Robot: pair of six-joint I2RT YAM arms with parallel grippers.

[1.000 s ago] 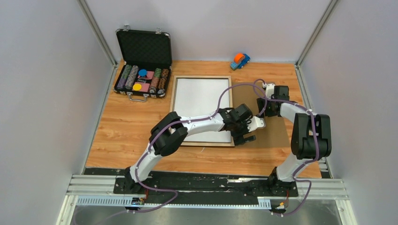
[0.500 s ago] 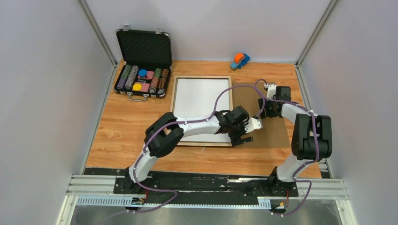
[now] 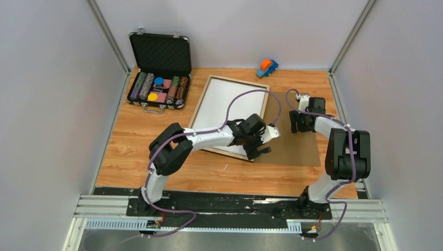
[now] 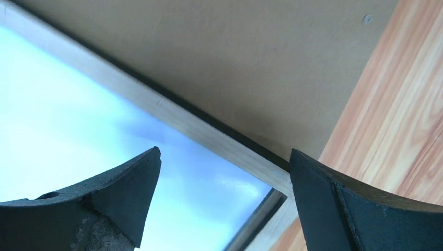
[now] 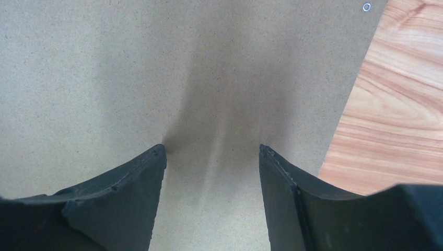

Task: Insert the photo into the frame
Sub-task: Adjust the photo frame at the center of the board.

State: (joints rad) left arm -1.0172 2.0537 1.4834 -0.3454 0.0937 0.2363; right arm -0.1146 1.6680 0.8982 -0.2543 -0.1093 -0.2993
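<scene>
The frame [image 3: 200, 103] lies flat and skewed on the table, pale wood face up; its near right corner [image 4: 279, 183] rests against the brown backing board [image 3: 295, 149]. Inside the edge the surface looks white from above and pale blue with whitish patches in the left wrist view; I cannot tell whether that is the photo. My left gripper [image 3: 259, 149] is open and straddles that corner [image 4: 224, 157], one fingertip over the pane, the other over the board. My right gripper [image 3: 293, 124] is open, low over the board [image 5: 213, 149], nothing between its fingers.
An open black chip case [image 3: 159, 73] stands at the back left. A small toy car [image 3: 267, 67] sits at the back edge. Grey walls close in both sides. A small rivet [image 5: 366, 7] marks the board near its right edge.
The frame has turned clockwise, its far end swinging right and its near right corner sliding left. My left arm drew back to the left with that corner. The right gripper barely moved.
</scene>
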